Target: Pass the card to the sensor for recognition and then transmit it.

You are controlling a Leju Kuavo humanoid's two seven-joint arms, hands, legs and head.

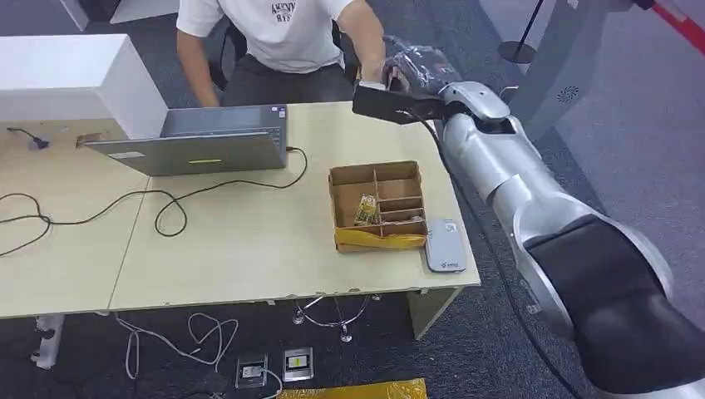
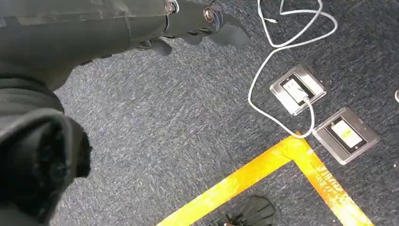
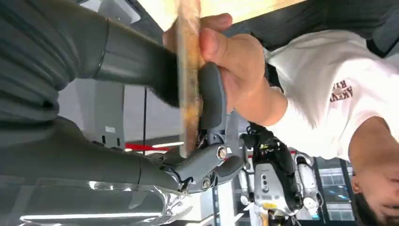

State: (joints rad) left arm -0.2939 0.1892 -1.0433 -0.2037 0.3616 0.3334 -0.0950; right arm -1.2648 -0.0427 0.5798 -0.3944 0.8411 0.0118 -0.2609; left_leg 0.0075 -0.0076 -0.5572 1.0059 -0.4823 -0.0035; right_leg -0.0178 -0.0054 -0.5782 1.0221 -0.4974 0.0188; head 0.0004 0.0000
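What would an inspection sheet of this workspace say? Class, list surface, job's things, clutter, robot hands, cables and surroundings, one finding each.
Surface: pale wooden table, with a laptop on it.
Job's things: card pinched by the right robot hand while a person's hand also grips it; grey sensor flat at the table's near right corner.
Clutter: partitioned cardboard box beside the sensor, a small packet in one compartment.
Robot hands: right raised beyond the table's far right corner; left robot hand hangs over the carpet, holding nothing.
Cables: black lead across the table; white cable on the floor.
Surroundings: floor sockets, yellow tape, seated person.
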